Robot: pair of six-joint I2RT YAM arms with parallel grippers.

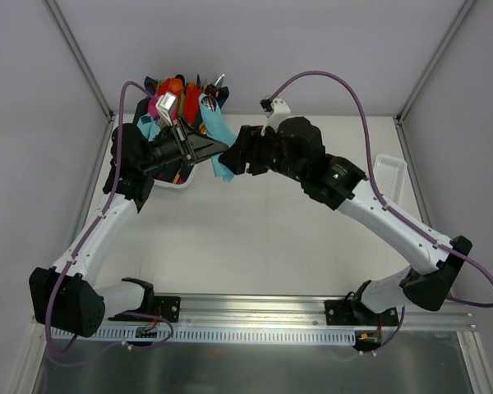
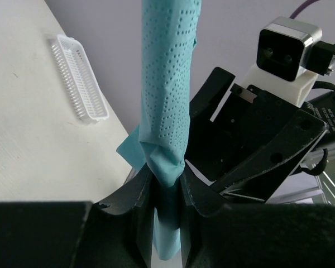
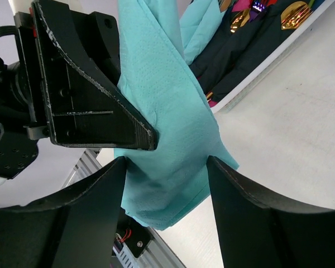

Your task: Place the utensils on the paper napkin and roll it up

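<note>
The teal paper napkin [image 1: 219,125] hangs off the table as a loosely gathered strip, pinched in my left gripper [image 1: 221,148]. In the left wrist view the napkin [image 2: 167,84] runs up from between the shut fingers of the left gripper [image 2: 167,174]. My right gripper [image 1: 233,161] faces it from the right. Its jaws stand open around the napkin's lower folds [image 3: 173,111], one on each side of the right gripper's gap [image 3: 166,162], not pressing the paper. A slim silvery tip [image 1: 219,80] pokes from the bin; I cannot make out the utensils for certain.
A white bin [image 1: 177,185] at the back left holds coloured napkin bundles and cutlery, with navy bundles [image 3: 240,50] and gold cutlery [image 3: 295,14] just behind the napkin. A small white ribbed tray [image 1: 390,176] lies at the right edge of the table.
</note>
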